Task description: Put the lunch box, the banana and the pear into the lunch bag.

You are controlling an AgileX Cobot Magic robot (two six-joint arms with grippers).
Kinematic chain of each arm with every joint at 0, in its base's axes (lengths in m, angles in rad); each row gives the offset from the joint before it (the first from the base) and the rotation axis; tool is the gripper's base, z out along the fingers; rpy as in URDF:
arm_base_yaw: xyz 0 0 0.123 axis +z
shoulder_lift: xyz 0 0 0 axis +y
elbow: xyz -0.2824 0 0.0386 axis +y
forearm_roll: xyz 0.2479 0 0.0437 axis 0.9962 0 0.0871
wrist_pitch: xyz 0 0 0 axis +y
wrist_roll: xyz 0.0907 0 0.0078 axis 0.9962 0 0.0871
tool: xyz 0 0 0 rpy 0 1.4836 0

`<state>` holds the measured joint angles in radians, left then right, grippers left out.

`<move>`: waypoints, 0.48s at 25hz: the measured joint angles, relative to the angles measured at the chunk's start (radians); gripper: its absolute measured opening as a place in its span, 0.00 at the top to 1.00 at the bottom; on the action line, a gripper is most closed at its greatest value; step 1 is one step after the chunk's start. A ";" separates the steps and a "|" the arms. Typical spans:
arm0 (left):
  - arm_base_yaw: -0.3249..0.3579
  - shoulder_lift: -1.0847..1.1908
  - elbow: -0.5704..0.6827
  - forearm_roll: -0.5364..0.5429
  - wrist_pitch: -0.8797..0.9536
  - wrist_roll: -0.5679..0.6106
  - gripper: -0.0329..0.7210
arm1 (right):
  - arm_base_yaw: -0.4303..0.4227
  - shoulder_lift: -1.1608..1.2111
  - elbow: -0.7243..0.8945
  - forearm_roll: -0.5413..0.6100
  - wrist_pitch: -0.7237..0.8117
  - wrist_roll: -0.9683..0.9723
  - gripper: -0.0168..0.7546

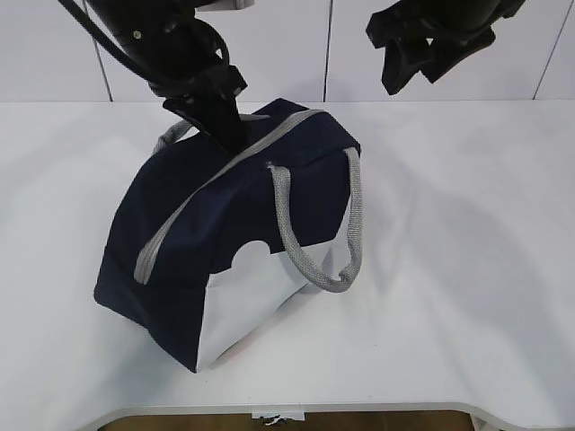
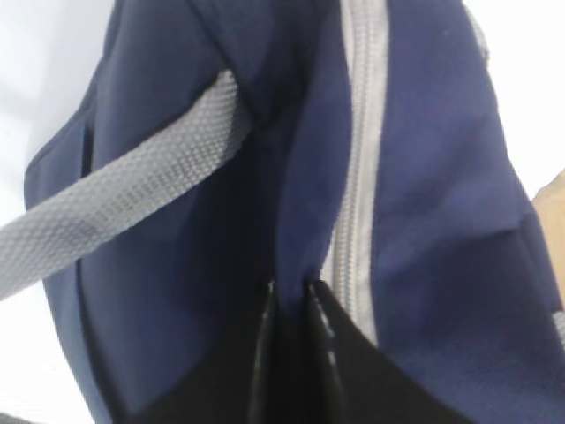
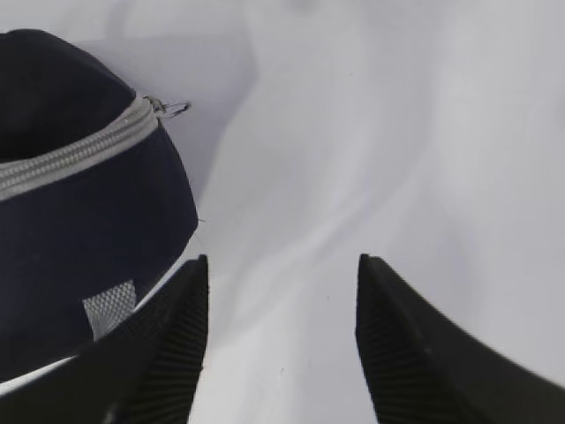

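Note:
The navy lunch bag [image 1: 207,224] stands tilted on the white table, and its grey zipper [image 1: 229,171] looks closed along the top. My left gripper [image 1: 226,135] is at the bag's top far end. In the left wrist view the left gripper [image 2: 291,287] is shut on a fold of navy fabric beside the zipper [image 2: 357,177]. My right gripper [image 1: 413,72] is open and empty, raised above the table to the right of the bag. In the right wrist view the right gripper [image 3: 282,261] is over bare table, with the bag's end [image 3: 79,230] at left. The lunch box, banana and pear are not in view.
A grey rope handle [image 1: 314,233] hangs over the bag's white side panel [image 1: 256,301]; the other handle [image 2: 132,199] crosses the left wrist view. The zipper's ring pull [image 3: 175,108] sticks out at the bag's end. The table's front edge [image 1: 287,409] is near.

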<state>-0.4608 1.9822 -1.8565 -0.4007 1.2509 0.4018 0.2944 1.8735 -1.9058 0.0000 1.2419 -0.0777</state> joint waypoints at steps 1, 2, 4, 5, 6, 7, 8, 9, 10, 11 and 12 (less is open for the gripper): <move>0.000 0.000 0.000 0.000 -0.001 -0.005 0.87 | 0.000 0.000 0.000 -0.005 0.002 0.000 0.44; 0.000 0.000 0.000 0.005 -0.001 -0.013 0.83 | 0.000 -0.007 0.000 0.000 0.004 0.000 0.44; 0.000 0.000 0.000 0.015 -0.001 -0.032 0.73 | 0.000 -0.024 0.000 0.000 0.006 0.000 0.44; 0.000 0.000 0.000 0.022 -0.004 -0.040 0.67 | 0.000 -0.037 0.000 0.000 0.008 -0.002 0.44; 0.000 0.000 0.000 0.029 -0.004 -0.048 0.63 | 0.000 -0.046 0.000 0.000 0.008 -0.002 0.44; 0.000 0.000 0.000 0.039 -0.004 -0.058 0.58 | 0.000 -0.063 0.000 0.000 0.008 -0.002 0.44; 0.000 -0.004 0.000 0.046 -0.005 -0.066 0.55 | 0.000 -0.081 0.000 0.017 0.008 -0.002 0.44; 0.000 -0.013 0.000 0.054 -0.005 -0.075 0.54 | 0.000 -0.090 0.002 0.023 0.008 -0.002 0.44; 0.000 -0.027 0.000 0.059 -0.005 -0.084 0.53 | 0.000 -0.110 0.006 0.030 0.010 -0.002 0.44; 0.000 -0.041 0.000 0.067 -0.005 -0.096 0.52 | 0.000 -0.110 0.006 0.030 0.010 -0.002 0.44; 0.000 -0.057 0.000 0.079 -0.005 -0.116 0.52 | 0.000 -0.156 0.024 0.044 0.010 -0.002 0.44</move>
<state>-0.4608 1.9249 -1.8565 -0.3213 1.2460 0.2858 0.2944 1.7171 -1.8821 0.0437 1.2519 -0.0798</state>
